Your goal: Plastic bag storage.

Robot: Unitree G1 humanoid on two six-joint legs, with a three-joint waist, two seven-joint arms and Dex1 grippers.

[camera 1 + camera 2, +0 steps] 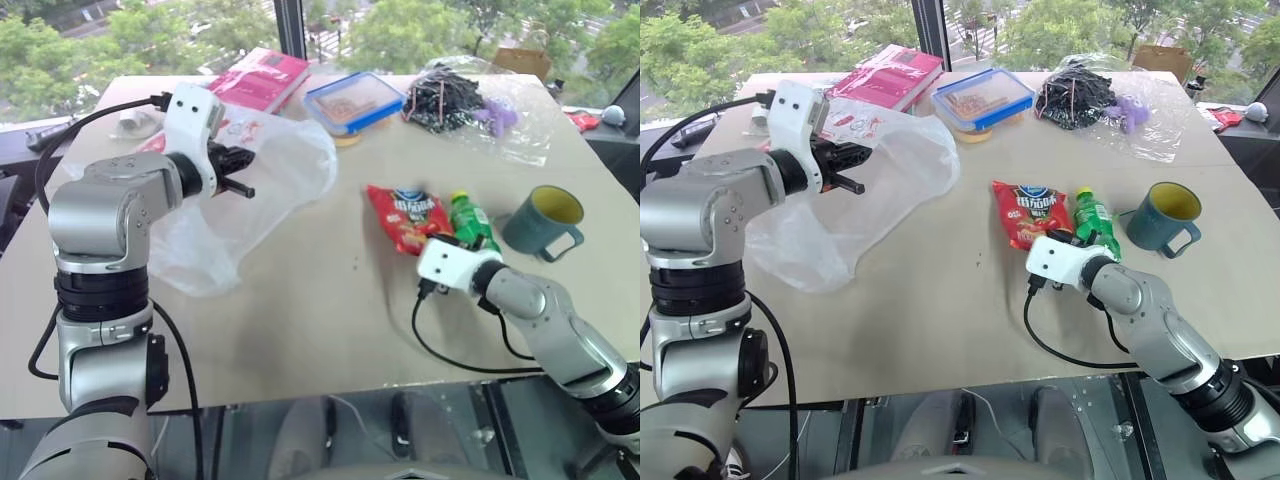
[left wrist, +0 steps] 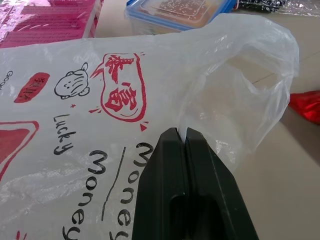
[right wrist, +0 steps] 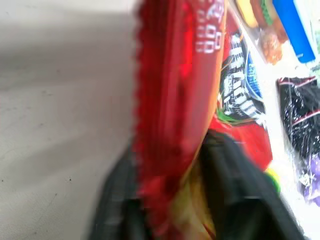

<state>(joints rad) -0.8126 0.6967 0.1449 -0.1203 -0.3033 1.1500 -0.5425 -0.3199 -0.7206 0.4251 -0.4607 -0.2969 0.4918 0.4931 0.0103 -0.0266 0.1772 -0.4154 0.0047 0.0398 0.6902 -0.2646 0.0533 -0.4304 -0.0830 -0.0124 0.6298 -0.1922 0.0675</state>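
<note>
Left eye view: one plastic bag (image 1: 255,190) pinched by the closed left gripper (image 1: 243,186); the right gripper (image 3: 175,200) is closing on one red snack packet (image 1: 405,217).

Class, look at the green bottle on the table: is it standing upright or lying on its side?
Lying on its side. The green bottle rests flat on the table beside the red snack packet, its yellow cap pointing away from the robot.

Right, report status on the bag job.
Left gripper shut on plastic bag, held open above table. Right gripper closing on red snack packet. Green bottle beside it.
</note>
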